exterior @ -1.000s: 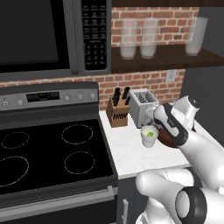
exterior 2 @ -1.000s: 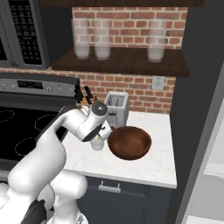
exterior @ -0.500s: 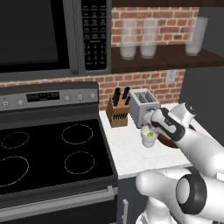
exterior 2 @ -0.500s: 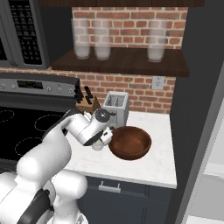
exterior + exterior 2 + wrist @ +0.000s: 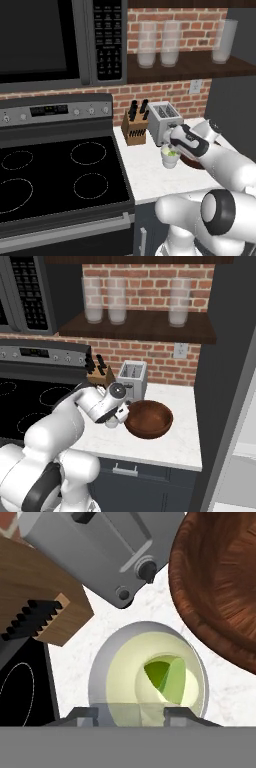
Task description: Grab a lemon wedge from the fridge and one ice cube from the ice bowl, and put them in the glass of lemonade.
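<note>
- Lemonade glass (image 5: pixel 147 672), short and whitish, is sitting on the counter (image 5: pixel 150 175) in front of toaster (image 5: pixel 162 120), left of ice bowl (image 5: pixel 148 418).
- Lemon wedge (image 5: pixel 167 679) is lying inside it, yellow-green.
- Gripper (image 5: pixel 130 714) is hovering directly above; its grip state is impossible to tell.

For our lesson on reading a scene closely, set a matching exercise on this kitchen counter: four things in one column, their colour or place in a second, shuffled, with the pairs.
Things:
1. ice bowl
2. lemon wedge
3. toaster
4. knife block

Descriptions:
A. yellow-green, lying in the glass of lemonade
B. grey, against the brick wall behind the glass
C. light wood with dark handles, next to the stove
D. reddish-brown, wide and shallow, on the counter beside the glass

Pairs: 1-D, 2-A, 3-B, 4-C
</note>
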{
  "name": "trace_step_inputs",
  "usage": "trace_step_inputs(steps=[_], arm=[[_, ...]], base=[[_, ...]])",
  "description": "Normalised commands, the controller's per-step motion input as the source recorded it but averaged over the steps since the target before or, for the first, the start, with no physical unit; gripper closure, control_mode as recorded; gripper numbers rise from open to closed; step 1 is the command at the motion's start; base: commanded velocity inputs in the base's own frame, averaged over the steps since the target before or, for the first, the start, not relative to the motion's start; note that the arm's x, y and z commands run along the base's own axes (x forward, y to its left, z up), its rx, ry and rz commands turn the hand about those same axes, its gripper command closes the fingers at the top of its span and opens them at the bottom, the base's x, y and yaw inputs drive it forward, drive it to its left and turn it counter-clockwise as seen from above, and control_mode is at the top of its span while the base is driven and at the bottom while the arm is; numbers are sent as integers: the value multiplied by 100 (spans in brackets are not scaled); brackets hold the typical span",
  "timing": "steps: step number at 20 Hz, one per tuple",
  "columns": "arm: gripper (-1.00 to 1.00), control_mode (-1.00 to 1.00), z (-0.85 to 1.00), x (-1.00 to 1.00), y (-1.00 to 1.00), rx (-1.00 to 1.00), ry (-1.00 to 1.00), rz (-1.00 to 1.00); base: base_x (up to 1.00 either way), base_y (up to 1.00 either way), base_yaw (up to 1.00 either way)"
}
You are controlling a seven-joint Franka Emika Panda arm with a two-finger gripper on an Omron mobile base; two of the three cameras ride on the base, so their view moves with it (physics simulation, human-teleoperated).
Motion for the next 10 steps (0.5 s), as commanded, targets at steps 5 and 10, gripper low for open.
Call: trace_step_inputs(steps=[5,10], arm=[[100,-100,-4,21,0,0,0,0],[100,-100,-13,23,0,0,0,0]], base=[[0,0,0],[0,0,0]])
